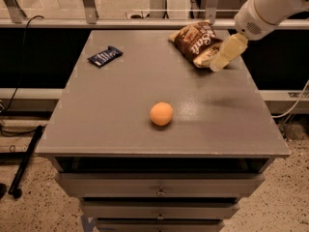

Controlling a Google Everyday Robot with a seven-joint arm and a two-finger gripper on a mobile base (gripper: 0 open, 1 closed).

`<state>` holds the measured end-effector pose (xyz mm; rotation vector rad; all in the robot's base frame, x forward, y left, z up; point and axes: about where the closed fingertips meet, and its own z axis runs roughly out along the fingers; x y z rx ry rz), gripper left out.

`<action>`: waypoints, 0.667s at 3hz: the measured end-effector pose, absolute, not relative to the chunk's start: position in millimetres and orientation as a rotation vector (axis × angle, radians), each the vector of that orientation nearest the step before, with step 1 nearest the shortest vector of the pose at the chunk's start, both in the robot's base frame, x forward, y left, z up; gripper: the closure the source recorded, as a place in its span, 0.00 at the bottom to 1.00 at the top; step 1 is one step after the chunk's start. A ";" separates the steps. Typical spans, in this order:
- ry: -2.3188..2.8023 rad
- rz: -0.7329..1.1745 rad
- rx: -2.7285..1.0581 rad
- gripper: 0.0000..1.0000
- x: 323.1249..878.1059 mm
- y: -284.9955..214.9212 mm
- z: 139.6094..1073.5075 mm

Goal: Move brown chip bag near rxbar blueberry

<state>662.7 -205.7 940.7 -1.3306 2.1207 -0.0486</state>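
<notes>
The brown chip bag [196,43] lies crinkled at the far right of the grey table top [120,105], white lettering up. The rxbar blueberry [105,56], a small dark-blue bar, lies at the far left. My gripper [219,62] hangs from the white arm at the upper right, its cream fingers [227,51] pointing down-left, right over the bag's right end. It holds nothing that I can see.
An orange ball [161,113] sits near the middle front of the table. Drawers run below the front edge. A rail and posts stand behind the table. Cables and a black leg lie on the floor at left.
</notes>
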 end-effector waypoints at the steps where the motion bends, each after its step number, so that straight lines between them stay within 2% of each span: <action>1: 2.137 0.058 -1.189 0.00 703.0 -205.9 924.6; 2: 2.145 0.153 -1.076 0.00 736.2 -197.8 907.2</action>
